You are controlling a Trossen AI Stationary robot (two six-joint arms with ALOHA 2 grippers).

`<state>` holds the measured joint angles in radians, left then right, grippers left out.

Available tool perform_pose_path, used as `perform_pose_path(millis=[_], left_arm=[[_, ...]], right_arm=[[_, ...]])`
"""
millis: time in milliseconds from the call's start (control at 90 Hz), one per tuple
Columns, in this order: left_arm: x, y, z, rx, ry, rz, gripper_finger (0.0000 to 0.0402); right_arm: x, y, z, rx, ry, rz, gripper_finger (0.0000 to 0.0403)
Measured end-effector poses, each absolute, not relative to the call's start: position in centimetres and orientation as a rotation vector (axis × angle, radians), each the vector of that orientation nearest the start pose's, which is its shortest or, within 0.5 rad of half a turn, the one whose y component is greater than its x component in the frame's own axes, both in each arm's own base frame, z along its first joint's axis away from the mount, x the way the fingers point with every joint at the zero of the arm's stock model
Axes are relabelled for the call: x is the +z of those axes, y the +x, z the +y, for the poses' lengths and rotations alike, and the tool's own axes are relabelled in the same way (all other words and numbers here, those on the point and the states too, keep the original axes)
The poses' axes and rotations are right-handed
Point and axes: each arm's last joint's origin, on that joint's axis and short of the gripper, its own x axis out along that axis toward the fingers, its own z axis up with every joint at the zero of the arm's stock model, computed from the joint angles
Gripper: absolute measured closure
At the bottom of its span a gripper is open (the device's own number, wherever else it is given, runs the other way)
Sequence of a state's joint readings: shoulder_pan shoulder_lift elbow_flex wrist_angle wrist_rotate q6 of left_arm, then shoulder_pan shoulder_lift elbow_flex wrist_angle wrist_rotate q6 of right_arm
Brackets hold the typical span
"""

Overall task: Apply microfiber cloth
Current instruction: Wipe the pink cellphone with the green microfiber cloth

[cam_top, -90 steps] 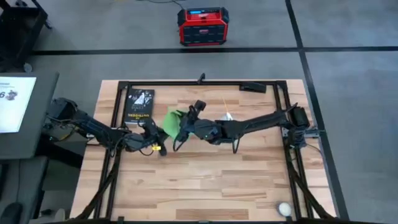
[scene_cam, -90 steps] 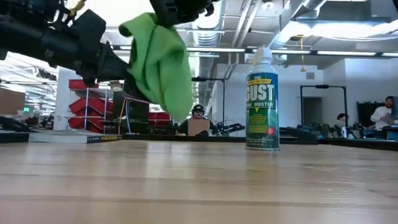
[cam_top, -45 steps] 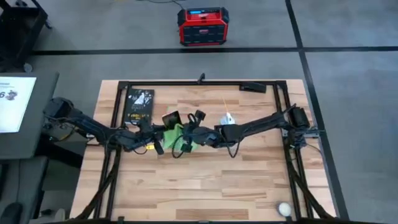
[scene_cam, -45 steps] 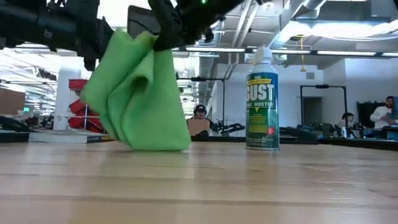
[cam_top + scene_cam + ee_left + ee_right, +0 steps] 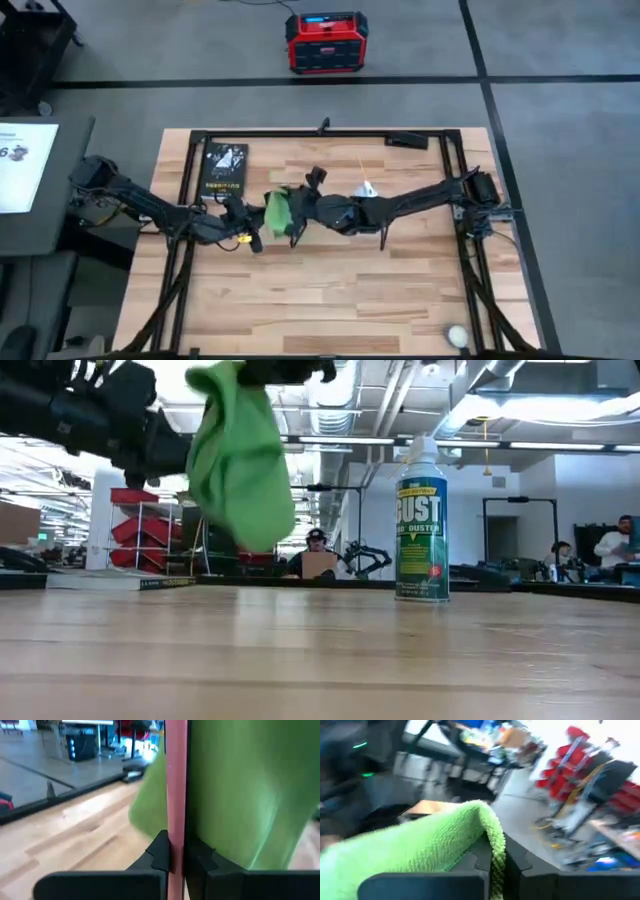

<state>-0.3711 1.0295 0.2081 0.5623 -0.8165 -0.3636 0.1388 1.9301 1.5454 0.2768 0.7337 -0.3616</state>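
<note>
1. The right gripper [image 5: 297, 211] pinches the lime-green microfiber cloth [image 5: 240, 455] by its top edge, hanging it clear above the table [image 5: 330, 290] mid-centre.
2. The left gripper [image 5: 176, 857] clamps a thin pink-edged phone [image 5: 176, 785] upright just beside the cloth.
3. Judged step: wiping; next, press cloth onto phone.

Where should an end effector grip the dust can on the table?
Grip the can around its straight mid-body, below the white cap, coming in level from the side. It stands upright and apart from the cloth, which hangs from the right end effector, so the side toward that arm looks clear. The nozzle top seems too narrow for a steady hold.
</note>
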Motion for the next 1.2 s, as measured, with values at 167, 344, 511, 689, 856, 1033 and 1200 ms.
perform_pose_path(millis=[167,344,511,689,856,1033,1200], left_arm=[[16.8,17.5,-4.5,0.492,-0.199,0.138,0.0396],[16.8,17.4,-4.3,0.56,-0.148,0.134,0.0396],[17.0,17.4,-4.3,0.571,-0.143,0.12,0.0396],[17.6,17.5,-4.5,0.525,-0.17,0.074,0.0396],[17.7,17.6,-4.8,0.43,-0.218,0.071,0.0396],[17.8,17.6,-5.2,0.381,-0.231,0.069,0.0396],[17.9,17.4,-5.6,0.359,-0.228,0.066,0.0396]], right_arm=[[30.6,45.0,4.2,-0.569,-0.399,0.237,0.0403],[28.3,44.3,4.5,-0.556,-0.305,0.417,0.0403],[25.9,43.4,5.7,-0.533,-0.224,0.583,0.0403],[23.3,42.6,7.0,-0.471,-0.11,0.653,0.0403],[20.1,41.2,7.0,-0.489,-0.028,0.727,0.0403],[16.4,40.2,6.7,-0.422,0.074,0.673,0.0403],[14.0,39.1,5.3,-0.393,0.153,0.547,0.0403]])
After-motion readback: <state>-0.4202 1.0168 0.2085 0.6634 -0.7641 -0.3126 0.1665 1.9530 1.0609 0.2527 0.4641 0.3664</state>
